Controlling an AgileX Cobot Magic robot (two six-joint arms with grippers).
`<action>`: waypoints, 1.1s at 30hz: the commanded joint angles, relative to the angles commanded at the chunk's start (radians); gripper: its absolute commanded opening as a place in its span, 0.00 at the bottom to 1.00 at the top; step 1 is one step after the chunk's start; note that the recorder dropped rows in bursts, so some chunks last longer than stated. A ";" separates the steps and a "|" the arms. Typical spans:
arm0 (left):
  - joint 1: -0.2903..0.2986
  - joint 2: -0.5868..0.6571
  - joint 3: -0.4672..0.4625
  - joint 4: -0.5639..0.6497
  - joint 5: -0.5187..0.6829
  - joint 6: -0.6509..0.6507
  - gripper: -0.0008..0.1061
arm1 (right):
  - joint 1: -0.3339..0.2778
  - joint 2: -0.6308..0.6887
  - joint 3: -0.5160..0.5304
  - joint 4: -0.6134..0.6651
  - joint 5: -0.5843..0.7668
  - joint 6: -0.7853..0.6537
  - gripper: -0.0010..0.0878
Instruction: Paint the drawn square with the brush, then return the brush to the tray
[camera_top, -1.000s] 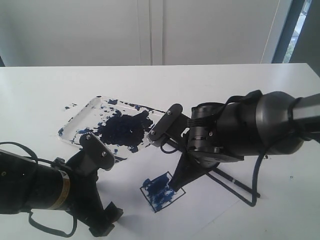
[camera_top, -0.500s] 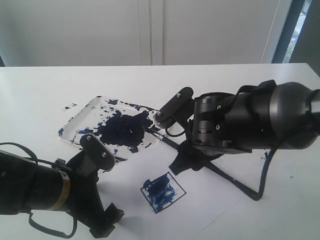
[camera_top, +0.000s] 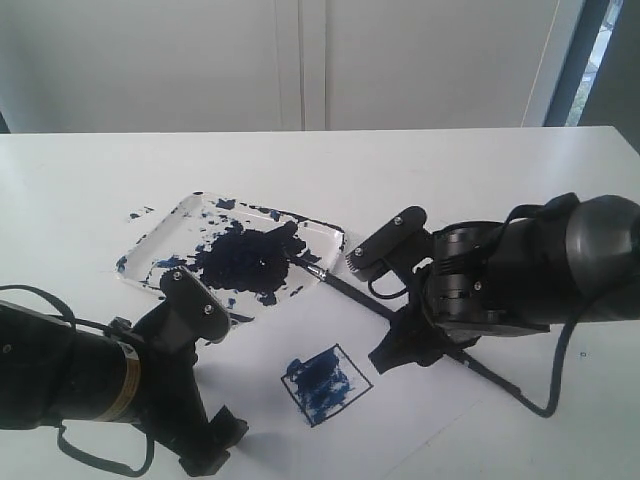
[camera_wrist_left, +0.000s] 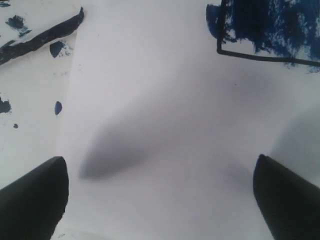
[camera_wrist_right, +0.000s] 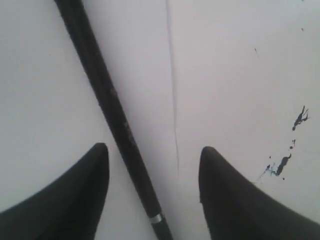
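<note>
Fingers (camera_wrist_right: 75, 195) of R gripper (camera_wrist_right: 154, 147) spread, released; brush (camera_wrist_right: 107, 100) lies loose btwn them. L gripper (camera_wrist_left: 159, 157) spread too, paper (camera_wrist_left: 165, 75) below.

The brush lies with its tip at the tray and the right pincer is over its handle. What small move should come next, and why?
Probably lower the right pincer a little and close it on the brush handle. Its jaws stand open with the handle lying free between them, the bristle end lies over the tray edge, and the drawn square already carries blue paint.
</note>
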 joint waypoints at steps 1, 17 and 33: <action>0.000 0.000 0.000 0.000 0.000 0.000 0.99 | -0.003 0.000 0.009 0.003 -0.035 0.000 0.55; 0.000 0.000 0.000 0.000 -0.001 0.000 0.99 | -0.057 0.000 0.029 0.014 -0.071 0.026 0.38; 0.000 0.000 0.000 0.000 -0.001 0.000 0.99 | -0.061 0.117 0.078 0.011 -0.126 0.052 0.09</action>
